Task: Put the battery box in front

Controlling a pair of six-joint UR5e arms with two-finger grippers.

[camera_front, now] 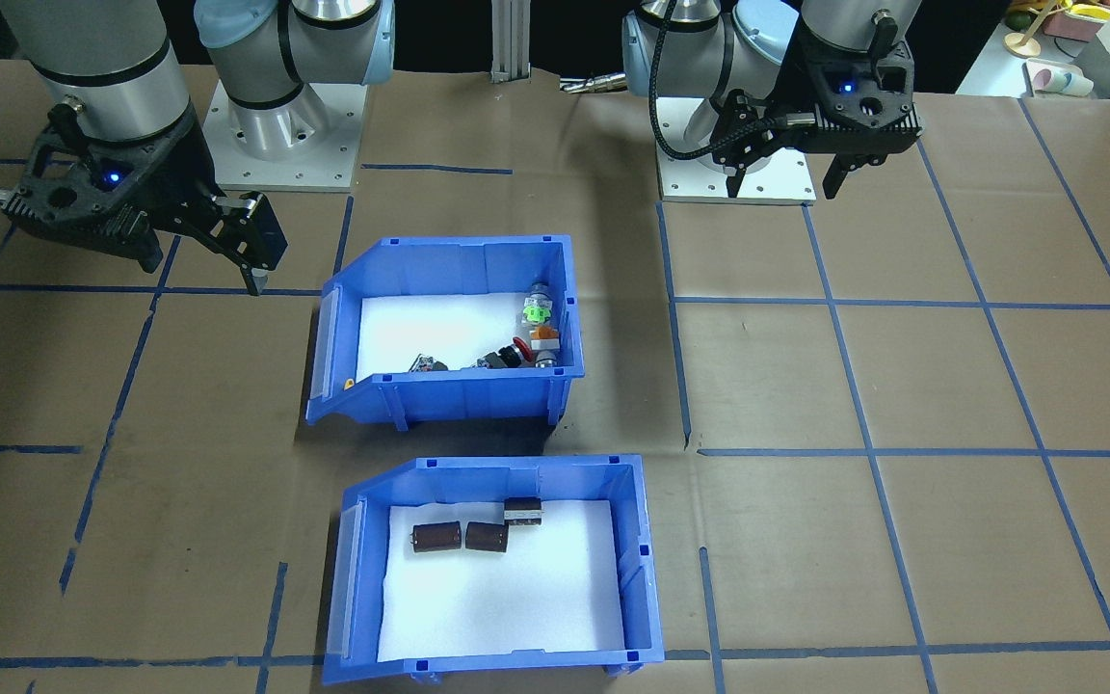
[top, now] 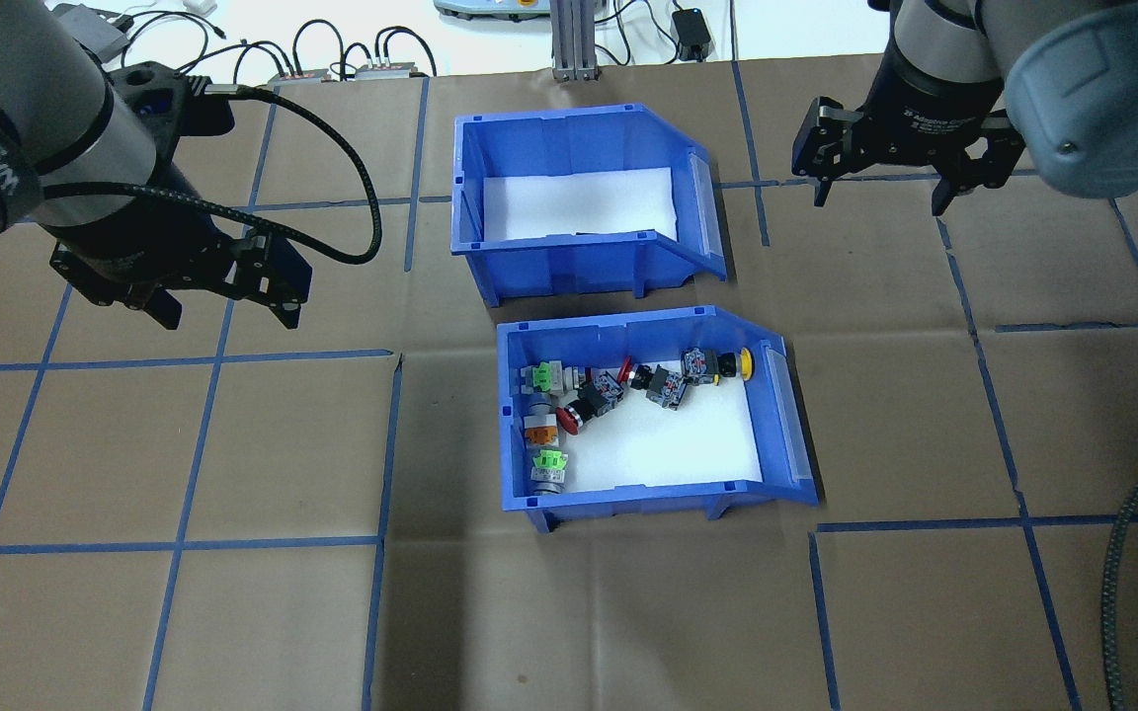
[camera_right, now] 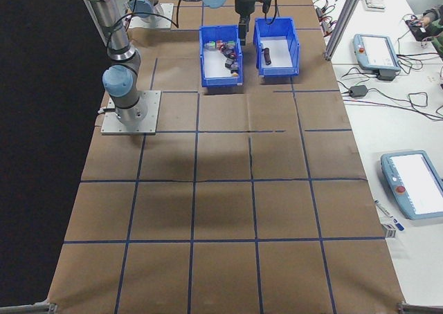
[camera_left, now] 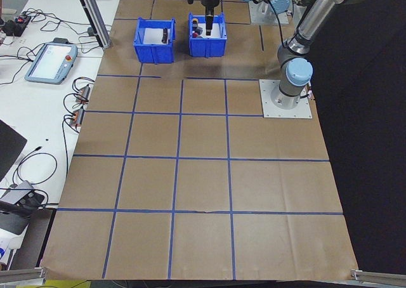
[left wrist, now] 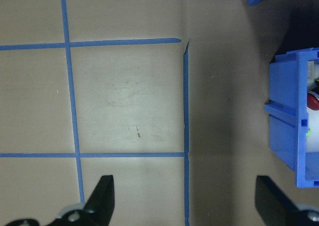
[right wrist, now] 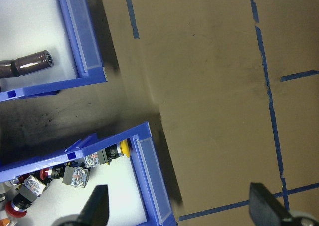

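The battery box [camera_front: 647, 569] is a blue bin lined with white foam and holds three dark cylinders [camera_front: 437, 537]. It stands on the far side of the table from the robot's base [top: 569, 252]. The alike bin of coloured push-buttons [top: 628, 499] sits between it and the base [camera_front: 459, 395]. My left gripper [top: 231, 316] hovers open and empty, well off to the bins' left [camera_front: 784, 183]. My right gripper [top: 878, 200] is open and empty, off the battery box's right side [camera_front: 198, 270]. The right wrist view shows two batteries [right wrist: 27, 65] and both bins' corners.
Brown paper with a blue tape grid [top: 386, 464] covers the table. The arm bases [camera_front: 280, 145] stand at the robot's edge. Cables [top: 332, 59] lie past the far edge. A teach pendant [camera_left: 51, 63] rests on the side bench.
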